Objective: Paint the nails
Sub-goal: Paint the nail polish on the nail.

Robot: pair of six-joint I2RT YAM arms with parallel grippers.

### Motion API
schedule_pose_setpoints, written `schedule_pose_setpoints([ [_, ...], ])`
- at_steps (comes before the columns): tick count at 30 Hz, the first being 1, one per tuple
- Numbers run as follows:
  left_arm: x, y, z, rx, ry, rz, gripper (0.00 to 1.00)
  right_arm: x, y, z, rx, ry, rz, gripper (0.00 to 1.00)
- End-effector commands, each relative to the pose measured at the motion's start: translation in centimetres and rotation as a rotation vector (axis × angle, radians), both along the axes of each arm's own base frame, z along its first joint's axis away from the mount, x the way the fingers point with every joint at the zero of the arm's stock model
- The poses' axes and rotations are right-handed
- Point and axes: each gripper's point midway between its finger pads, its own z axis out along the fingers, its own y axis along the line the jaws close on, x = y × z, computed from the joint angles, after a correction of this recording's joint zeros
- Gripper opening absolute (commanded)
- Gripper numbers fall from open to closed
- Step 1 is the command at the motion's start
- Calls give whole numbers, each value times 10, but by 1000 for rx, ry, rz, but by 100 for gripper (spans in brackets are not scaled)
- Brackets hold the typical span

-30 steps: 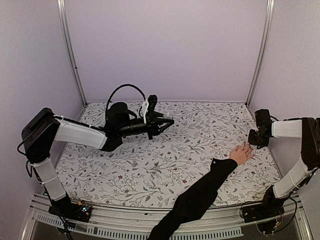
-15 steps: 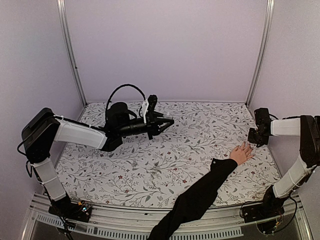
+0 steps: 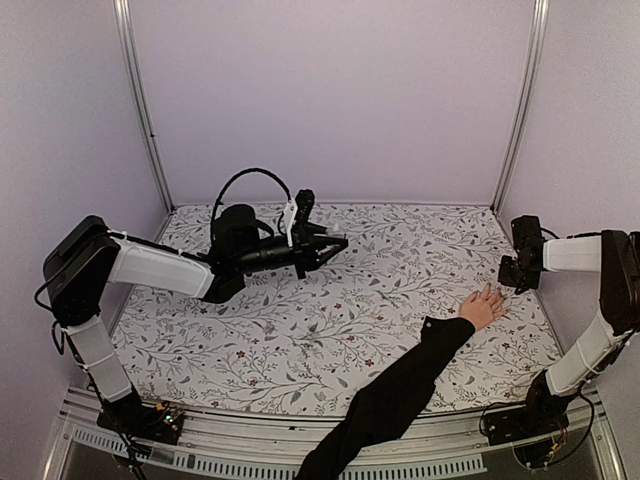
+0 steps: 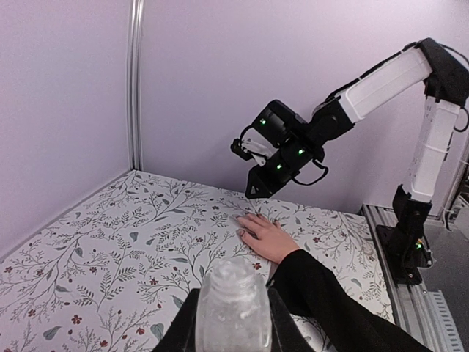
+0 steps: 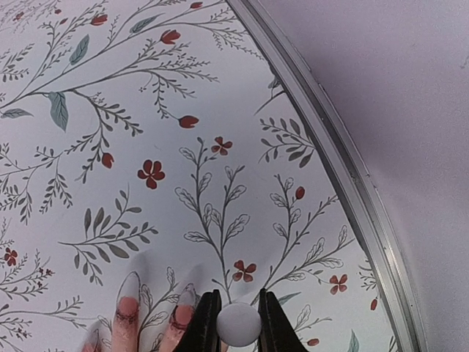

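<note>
Top external view first: a person's hand lies flat on the flower-printed table cover at the right side, fingers spread and pointing away from the near edge, with a long black sleeve running back to the front rail. The right gripper hangs just beyond the fingertips, tilted down towards them. The left gripper is well apart from it, held up over the far left part of the table and pointing right.

From the left wrist camera, the left gripper's jaws are pinched on a small pale translucent bottle, which stands upright between them. Across the table the hand rests palm down, with the right gripper poised above its fingertips.

The right wrist camera looks down at a slant. The right gripper has its jaws pressed onto a small white round piece. The nails sit on two blurred fingertips just left of that piece, at the lower edge of the picture. I cannot tell whether anything touches them. A metal rail borders the cover on the right.
</note>
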Motion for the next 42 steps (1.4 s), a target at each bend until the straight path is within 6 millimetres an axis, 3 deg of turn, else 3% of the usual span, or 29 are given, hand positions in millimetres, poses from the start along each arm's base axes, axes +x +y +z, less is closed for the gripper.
schedule_pose_setpoints([
  [1, 1, 8, 13, -29, -27, 14, 0, 13, 1, 25, 6, -75, 13, 0],
  [4, 1, 8, 13, -29, -26, 14, 0, 13, 6, 31, 24, -95, 32, 0],
  [10, 2, 7, 14, -30, -27, 14, 0, 9, 13, 20, 58, -70, 53, 0],
  [24, 3, 6, 14, -30, -28, 12, 0, 0, 8, 2, 44, -9, 17, 0],
  [42, 4, 4, 13, -31, -26, 8, 0, -10, 6, 2, 43, -1, -5, 0],
])
